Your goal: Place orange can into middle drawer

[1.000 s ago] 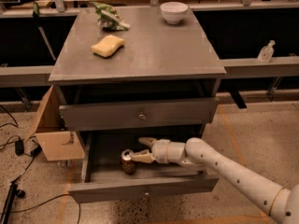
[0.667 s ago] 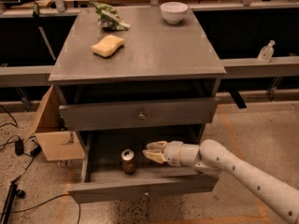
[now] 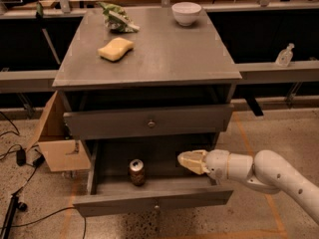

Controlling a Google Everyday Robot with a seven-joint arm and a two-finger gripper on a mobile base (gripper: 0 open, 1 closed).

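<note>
The orange can (image 3: 137,172) stands upright inside the open middle drawer (image 3: 154,202), left of centre, with its silver top showing. My gripper (image 3: 185,161) is on the white arm that reaches in from the right. It hangs over the right part of the drawer, clear of the can and about a hand's width to its right. It holds nothing. The upper knobbed drawer front (image 3: 149,122) above is pushed in.
On the cabinet top (image 3: 149,54) lie a yellow sponge (image 3: 115,49), a green bag (image 3: 117,19) and a white bowl (image 3: 186,13). A cardboard box (image 3: 57,143) sits at the cabinet's left. Cables (image 3: 20,158) lie on the floor at left. A clear bottle (image 3: 284,55) stands on the right ledge.
My gripper has let go of the can and drawn back to the right. The can stays upright in the drawer.
</note>
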